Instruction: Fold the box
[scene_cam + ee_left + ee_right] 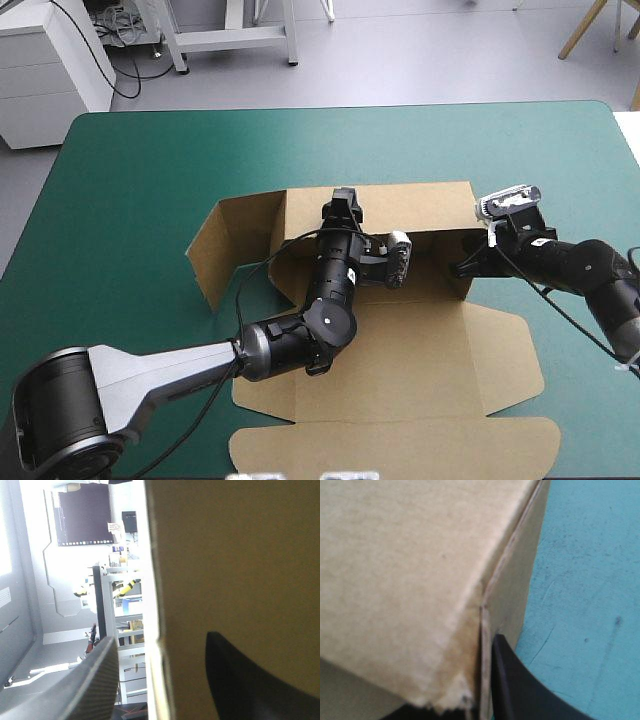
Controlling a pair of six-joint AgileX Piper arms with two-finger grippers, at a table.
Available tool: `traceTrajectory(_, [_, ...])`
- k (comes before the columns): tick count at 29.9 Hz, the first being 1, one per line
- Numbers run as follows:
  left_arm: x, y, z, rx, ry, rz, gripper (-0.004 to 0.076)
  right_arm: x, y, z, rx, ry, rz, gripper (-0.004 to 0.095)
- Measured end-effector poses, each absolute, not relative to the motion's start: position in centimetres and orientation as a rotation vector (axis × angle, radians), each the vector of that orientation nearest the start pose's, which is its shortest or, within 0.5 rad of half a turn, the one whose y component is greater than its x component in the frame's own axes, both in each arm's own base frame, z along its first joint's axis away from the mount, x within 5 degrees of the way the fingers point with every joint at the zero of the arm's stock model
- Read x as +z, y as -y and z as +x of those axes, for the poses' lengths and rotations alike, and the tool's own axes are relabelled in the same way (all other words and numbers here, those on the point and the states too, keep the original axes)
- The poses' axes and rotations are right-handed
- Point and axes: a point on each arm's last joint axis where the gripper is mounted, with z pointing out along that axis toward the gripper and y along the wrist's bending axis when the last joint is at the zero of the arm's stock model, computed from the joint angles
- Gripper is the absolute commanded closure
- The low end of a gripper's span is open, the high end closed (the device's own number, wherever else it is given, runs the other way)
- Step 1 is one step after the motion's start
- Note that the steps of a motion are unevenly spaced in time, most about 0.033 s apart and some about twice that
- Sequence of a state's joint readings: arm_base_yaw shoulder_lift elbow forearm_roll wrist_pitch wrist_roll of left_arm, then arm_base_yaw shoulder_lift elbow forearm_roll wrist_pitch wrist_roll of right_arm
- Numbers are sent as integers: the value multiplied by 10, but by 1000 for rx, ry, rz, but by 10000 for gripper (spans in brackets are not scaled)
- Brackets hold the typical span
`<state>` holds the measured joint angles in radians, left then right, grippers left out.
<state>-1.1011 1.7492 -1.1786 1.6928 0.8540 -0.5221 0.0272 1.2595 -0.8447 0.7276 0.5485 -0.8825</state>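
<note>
High view: box (400, 340) lies from the middle of the table (120, 200) to its near edge, back wall raised; left gripper (345, 207) at the wall's top edge, right gripper (466, 266) at its right corner. Left wrist view: fingers (95, 680) apart, astride the wall. Right wrist view: fingers (520, 690) pinch the side wall. Board likely light and stiff; grip edges near creases.

Brown box (410, 580) corner up close, wall edge pinched between black fingers (520, 690), teal-green cover (590, 580) beside it

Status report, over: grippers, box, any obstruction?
Left gripper open, astride back wall. Right gripper shut on right corner. Box walls partly raised. No obstruction seen.
</note>
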Motion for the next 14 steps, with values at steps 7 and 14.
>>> traceTrajectory(7, [279,314,218,847,-1220,1419,336,286,-37,256,291,-2253,-441,908])
traceTrajectory(14, [300,320,185,811,-1186,1348,337,286,-37,255,280,-2263,-433,908])
